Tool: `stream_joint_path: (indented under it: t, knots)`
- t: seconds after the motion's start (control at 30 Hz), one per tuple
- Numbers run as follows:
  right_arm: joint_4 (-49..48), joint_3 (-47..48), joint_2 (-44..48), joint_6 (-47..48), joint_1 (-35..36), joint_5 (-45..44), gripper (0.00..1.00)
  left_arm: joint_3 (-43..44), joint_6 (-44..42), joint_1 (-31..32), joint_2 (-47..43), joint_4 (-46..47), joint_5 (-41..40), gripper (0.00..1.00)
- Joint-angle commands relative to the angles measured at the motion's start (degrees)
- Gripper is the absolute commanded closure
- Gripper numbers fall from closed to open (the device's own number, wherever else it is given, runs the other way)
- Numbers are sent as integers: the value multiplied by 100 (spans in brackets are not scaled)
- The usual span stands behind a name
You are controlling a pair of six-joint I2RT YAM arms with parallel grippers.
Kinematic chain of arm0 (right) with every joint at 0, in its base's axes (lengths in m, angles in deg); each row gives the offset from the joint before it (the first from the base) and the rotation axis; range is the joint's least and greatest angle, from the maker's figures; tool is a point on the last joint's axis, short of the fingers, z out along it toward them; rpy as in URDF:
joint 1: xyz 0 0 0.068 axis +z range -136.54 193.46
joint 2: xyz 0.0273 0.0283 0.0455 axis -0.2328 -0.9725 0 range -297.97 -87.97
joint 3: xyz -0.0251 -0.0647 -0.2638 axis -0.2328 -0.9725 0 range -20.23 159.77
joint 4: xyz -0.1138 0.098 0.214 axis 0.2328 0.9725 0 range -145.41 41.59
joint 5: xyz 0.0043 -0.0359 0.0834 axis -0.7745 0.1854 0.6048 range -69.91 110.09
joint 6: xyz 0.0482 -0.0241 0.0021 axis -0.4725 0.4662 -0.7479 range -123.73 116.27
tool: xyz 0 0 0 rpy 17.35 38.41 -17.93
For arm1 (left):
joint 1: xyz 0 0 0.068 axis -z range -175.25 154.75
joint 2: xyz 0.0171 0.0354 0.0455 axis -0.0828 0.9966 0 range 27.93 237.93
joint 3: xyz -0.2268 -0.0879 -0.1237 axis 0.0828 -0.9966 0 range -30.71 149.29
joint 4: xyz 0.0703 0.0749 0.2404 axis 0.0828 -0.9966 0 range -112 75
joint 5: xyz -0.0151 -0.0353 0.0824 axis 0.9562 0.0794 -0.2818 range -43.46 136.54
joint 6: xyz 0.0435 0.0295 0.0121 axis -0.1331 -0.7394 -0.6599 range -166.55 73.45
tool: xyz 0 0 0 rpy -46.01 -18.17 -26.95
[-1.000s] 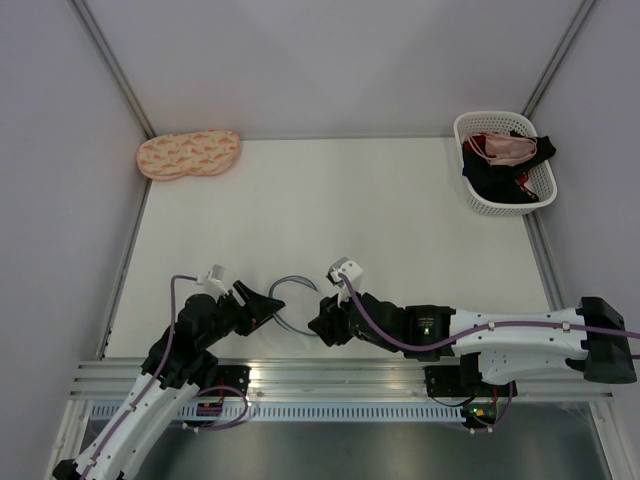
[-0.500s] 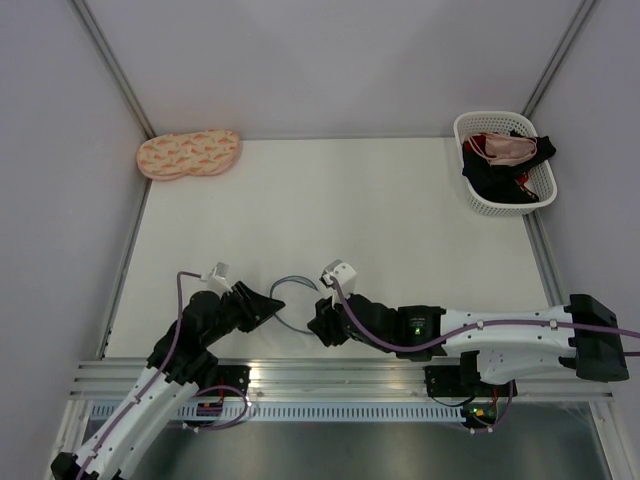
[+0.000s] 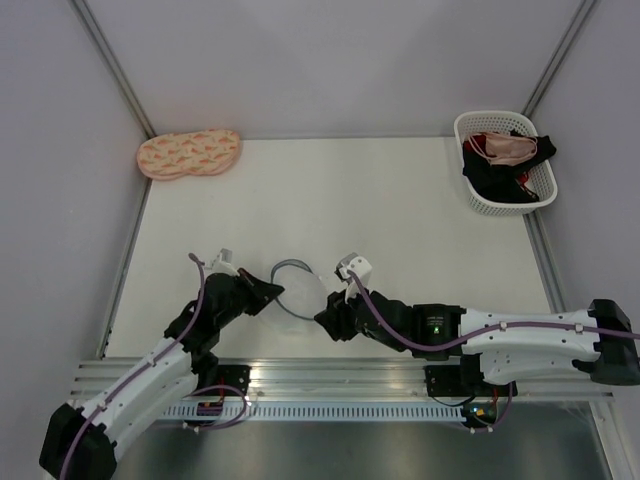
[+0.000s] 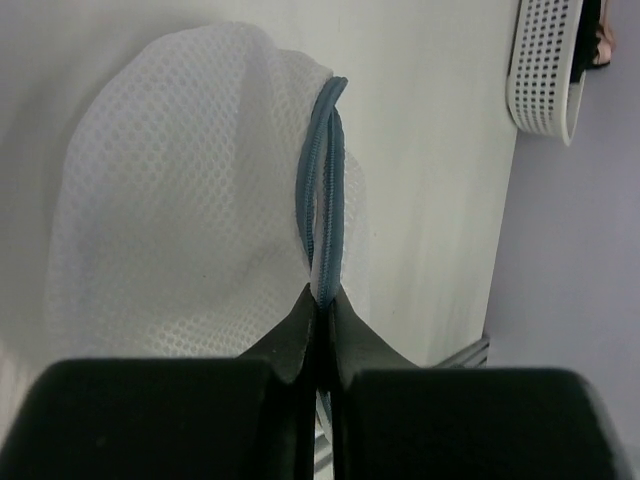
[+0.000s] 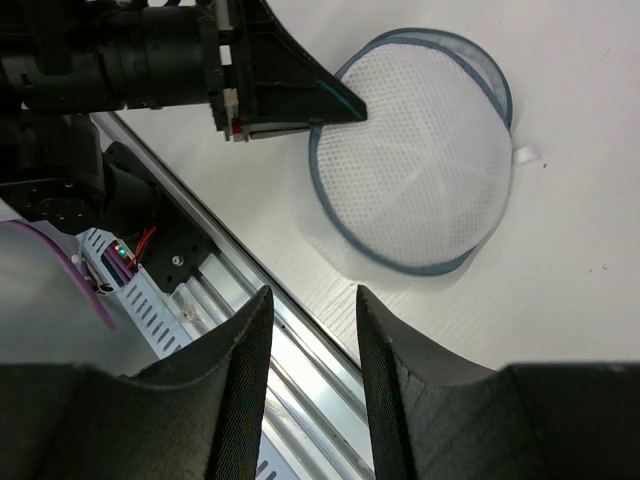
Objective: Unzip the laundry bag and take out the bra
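The laundry bag (image 3: 296, 289) is a round white mesh pouch with a grey-blue zipper rim, lying near the table's front edge between the two arms. My left gripper (image 3: 272, 293) is shut on that rim at the bag's left side; in the left wrist view the zipper band (image 4: 324, 220) runs straight into the closed jaws (image 4: 322, 296). My right gripper (image 5: 312, 298) hovers open just in front of the bag (image 5: 412, 190), above the table edge, holding nothing. No bra shows through the mesh.
A white lattice basket (image 3: 470, 190) with black, red and pale pink garments stands at the far right. A peach two-lobed pad (image 3: 188, 153) lies at the far left. Aluminium rails (image 5: 300, 340) run along the near edge under my right gripper.
My left gripper moved in to the bag's rim and shut on it. The bag now shows more of its white face. The right gripper barely moved.
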Motion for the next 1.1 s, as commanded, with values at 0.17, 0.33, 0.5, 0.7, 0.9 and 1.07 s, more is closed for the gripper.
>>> stream_joint_path:
  t: [0.17, 0.33, 0.5, 0.7, 0.9, 1.07]
  knots:
    - [366, -147, 727, -279, 20, -161, 57, 1804, -408, -1194, 3215, 2340, 322, 98]
    - [682, -323, 1246, -446, 29, -284, 58, 2358, -397, -2084, 4309, 2737, 695, 98]
    - [867, -508, 1712, -551, 20, -407, 58, 2824, -590, -3051, 5039, 2508, 722, 98]
    - [1025, -543, 1836, -534, 20, -442, 57, 2956, -836, -4633, 5392, 2140, 573, 98]
    - [1069, -534, 1783, -385, 28, -460, 57, 2956, -819, -5872, 5699, 2190, 677, 98]
    - [1174, -437, 1643, -340, 20, -425, 57, 3263, -600, -6461, 6323, 2340, 1038, 98]
